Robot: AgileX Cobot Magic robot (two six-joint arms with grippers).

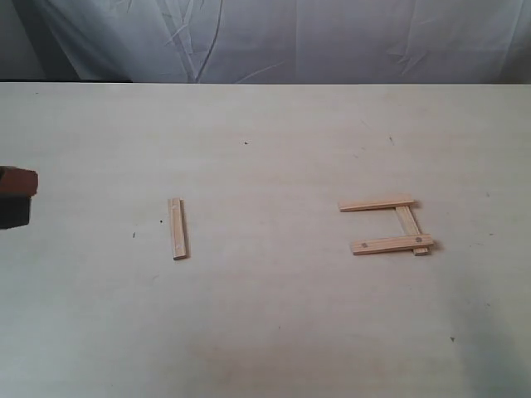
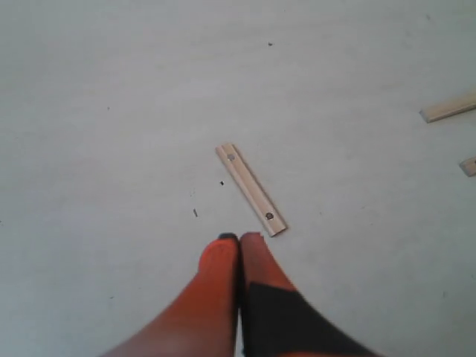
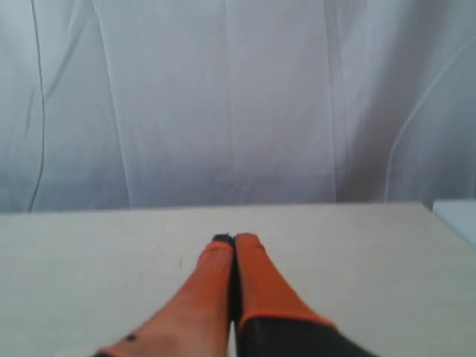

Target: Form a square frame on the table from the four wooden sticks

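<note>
Left pincer (image 2: 239, 238) pinched tight, empty, lone stick (image 2: 251, 189) lying just ahead on the bench (image 1: 265, 332). Right pincer (image 3: 235, 239) pinched tight too, empty. Over right, three sticks (image 1: 408, 222) form a U, open leftward.

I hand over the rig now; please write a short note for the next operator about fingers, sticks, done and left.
Left gripper: fingers shut, empty, pointing toward the loose stick.
Right gripper: fingers shut, empty, no stick in its view.
Done: three sticks form a U on the table, open toward the loose stick.
Left: bring the loose stick over to close the open side into a square.
</note>
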